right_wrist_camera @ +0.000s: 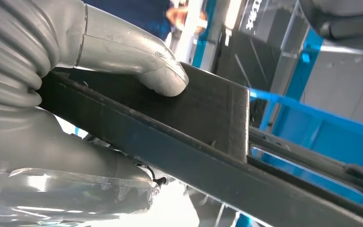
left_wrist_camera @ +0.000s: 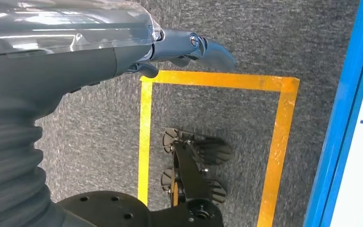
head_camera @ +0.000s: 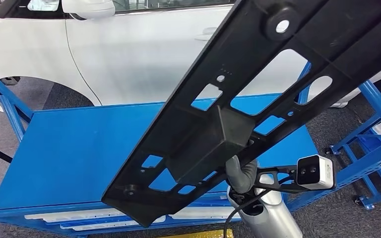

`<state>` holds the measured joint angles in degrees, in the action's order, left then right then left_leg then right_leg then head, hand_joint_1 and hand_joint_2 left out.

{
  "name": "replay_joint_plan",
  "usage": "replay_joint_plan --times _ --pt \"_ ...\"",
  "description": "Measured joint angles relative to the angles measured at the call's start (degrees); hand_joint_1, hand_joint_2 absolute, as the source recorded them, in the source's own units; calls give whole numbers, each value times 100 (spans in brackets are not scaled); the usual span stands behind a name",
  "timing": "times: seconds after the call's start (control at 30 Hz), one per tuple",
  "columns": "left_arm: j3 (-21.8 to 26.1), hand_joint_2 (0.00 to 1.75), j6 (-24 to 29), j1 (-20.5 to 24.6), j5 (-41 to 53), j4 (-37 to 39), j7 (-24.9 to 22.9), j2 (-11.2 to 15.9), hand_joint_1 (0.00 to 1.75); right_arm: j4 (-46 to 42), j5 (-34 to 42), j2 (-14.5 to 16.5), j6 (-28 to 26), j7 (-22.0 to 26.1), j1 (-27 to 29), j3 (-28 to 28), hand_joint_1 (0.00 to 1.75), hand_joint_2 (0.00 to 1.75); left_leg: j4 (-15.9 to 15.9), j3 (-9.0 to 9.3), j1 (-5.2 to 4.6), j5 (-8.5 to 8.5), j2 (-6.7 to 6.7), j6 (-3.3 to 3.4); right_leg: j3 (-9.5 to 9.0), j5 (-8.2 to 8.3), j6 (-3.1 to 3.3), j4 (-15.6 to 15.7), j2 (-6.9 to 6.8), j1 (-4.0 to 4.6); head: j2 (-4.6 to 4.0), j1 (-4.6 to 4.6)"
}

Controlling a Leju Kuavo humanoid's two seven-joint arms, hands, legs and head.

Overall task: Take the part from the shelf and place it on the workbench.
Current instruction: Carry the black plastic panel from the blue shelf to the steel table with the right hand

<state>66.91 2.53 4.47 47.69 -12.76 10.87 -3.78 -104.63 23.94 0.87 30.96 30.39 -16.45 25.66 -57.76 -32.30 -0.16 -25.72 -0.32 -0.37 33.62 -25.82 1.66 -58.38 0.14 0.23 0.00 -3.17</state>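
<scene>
**Even indoor light, soft focus at the wrists**

Bright, diffuse light fills the head view; the white car (head_camera: 144, 54) nears overexposure, while the black part (head_camera: 238, 114) keeps little surface detail. Glare streaks the clear cover of the left hand (left_wrist_camera: 189, 47). In the right wrist view the background is blurred, and the thumb of the right hand (right_wrist_camera: 123, 52) carries soft highlights.
</scene>
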Motion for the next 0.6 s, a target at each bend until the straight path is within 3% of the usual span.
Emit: replay_joint_plan --times 0.07,0.13,0.2,0.27,0.3,0.33,0.4,0.47,0.5,0.6 --pt "1 175 34 5 15 0 -39 26 0 -33 -43 -1 -9 76 102 75 175 175 53 12 -11 29 -4 41 4 25 -56 19 -4 -1 0 0" --pt "2 175 44 1 38 0 -96 49 0 -104 -145 -3 -80 225 256 151 175 175 142 27 26 99 3 90 20 -49 -120 -26 -5 4 0 1" --pt "2 175 44 4 51 0 -160 62 0 -145 -296 -16 -160 449 364 241 175 175 218 20 53 164 22 135 201 -404 -178 -472 0 -7 0 2" --pt "3 175 43 5 57 0 -208 78 0 -142 -467 -41 -270 638 447 316 175 175 222 -30 49 195 36 156 502 -825 -225 -1232 -1 -42 0 2" --pt "3 175 36 3 74 0 -225 86 0 -138 -554 -58 -344 684 485 342 175 175 213 -56 50 209 41 153 585 -907 -248 -1485 -3 -66 0 2" --pt "4 175 19 0 98 0 -239 95 0 -137 -636 -74 -419 704 515 364 175 175 198 -85 55 223 43 145 570 -877 -272 -1539 -6 -92 0 2" --pt "1 175 -42 0 177 0 -263 114 0 -160 -780 -98 -533 713 538 404 175 175 132 -153 75 238 42 113 202 -575 -316 -986 -14 -148 0 2" --pt "-14 175 -118 3 270 -1 -291 150 0 -253 -901 -110 -605 715 547 433 175 175 35 -230 82 234 30 52 -209 -353 -301 -295 -1 -164 0 2" --pt "-25 175 -151 6 317 -1 -305 170 0 -323 -955 -116 -647 716 553 445 175 175 -9 -258 78 236 23 14 -302 -323 -270 -112 11 -162 0 1" --pt "-60 175 -194 8 455 0 -387 216 0 -529 -1023 -148 -870 716 562 480 175 175 -51 -310 86 272 10 -108 -249 -286 -128 -64 37 -141 0 0"
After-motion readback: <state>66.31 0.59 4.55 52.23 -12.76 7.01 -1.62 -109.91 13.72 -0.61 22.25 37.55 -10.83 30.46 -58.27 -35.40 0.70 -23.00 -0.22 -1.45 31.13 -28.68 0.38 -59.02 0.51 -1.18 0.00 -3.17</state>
